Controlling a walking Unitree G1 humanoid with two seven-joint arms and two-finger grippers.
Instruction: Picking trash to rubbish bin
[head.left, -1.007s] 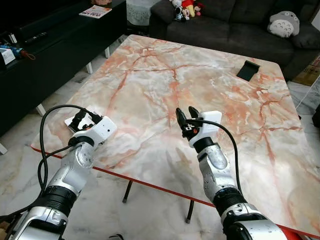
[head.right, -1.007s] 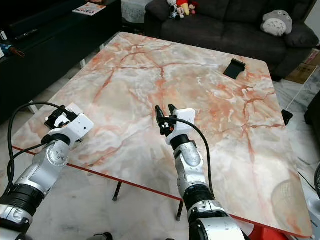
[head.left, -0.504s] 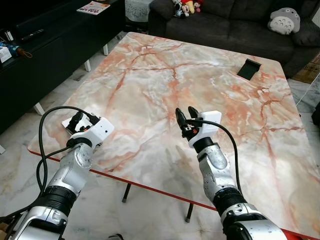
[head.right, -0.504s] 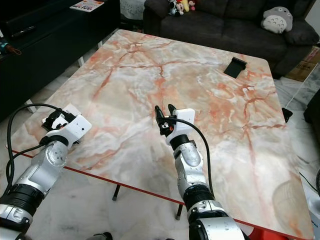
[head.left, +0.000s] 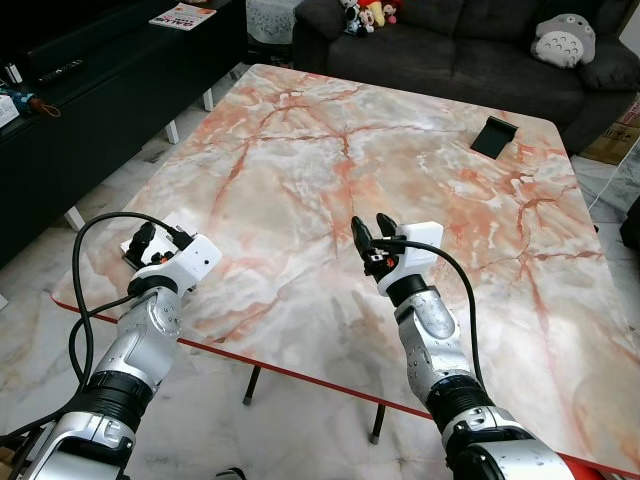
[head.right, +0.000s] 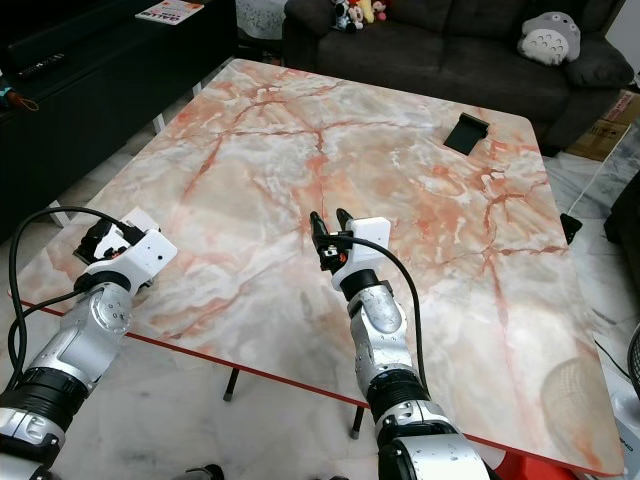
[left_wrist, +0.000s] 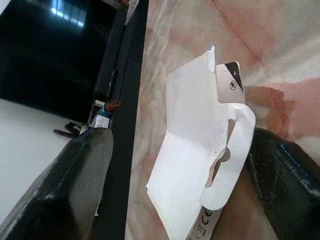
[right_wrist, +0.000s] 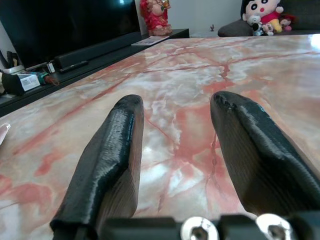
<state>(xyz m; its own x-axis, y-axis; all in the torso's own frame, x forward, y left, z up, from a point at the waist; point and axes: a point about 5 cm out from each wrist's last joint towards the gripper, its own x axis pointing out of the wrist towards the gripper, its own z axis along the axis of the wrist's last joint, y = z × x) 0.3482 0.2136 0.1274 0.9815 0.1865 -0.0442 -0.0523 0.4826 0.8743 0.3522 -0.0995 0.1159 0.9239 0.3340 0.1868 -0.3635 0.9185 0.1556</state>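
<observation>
We have our left gripper (left_wrist: 175, 170) wide open around the white card packaging (left_wrist: 200, 165) at the near left corner of the desk (head.left: 400, 160). Our right gripper (right_wrist: 175, 150) hovers over the desk middle, open and empty.

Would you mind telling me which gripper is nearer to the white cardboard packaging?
Left. The left gripper straddles the white cardboard packaging at the table's near-left corner; the right gripper hovers mid-table, well away.
</observation>
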